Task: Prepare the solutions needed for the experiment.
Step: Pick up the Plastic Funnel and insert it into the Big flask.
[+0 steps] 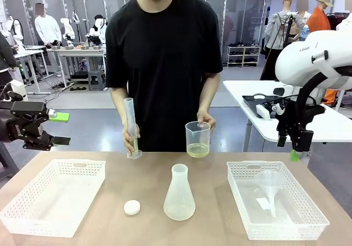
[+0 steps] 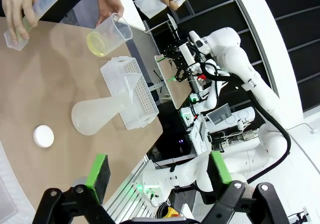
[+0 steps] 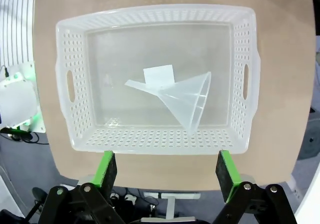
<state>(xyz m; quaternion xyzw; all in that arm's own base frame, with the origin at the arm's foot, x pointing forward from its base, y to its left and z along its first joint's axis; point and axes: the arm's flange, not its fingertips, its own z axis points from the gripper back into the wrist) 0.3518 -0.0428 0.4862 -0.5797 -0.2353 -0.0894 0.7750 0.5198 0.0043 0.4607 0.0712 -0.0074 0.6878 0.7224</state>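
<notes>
**Pale yellow-green clear solution [image 1: 197, 150] stood at the table's far edge**

The solution lay shallow in a translucent plastic beaker [image 1: 198, 131], which a person's hand [image 1: 207, 118] held on the brown wooden table [image 1: 118, 174]. Your left gripper [image 1: 61, 129] hovered beside the table's left end, its jaws spread and empty. Your right gripper [image 3: 166, 171] hung above the white perforated plastic basket [image 3: 240, 73] containing a clear plastic funnel [image 3: 182, 96], with its jaws also spread.

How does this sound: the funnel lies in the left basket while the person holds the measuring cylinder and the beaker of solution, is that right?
No. The funnel lies in the right basket, as the front view shows. The person does hold the measuring cylinder and the beaker of solution.
</notes>
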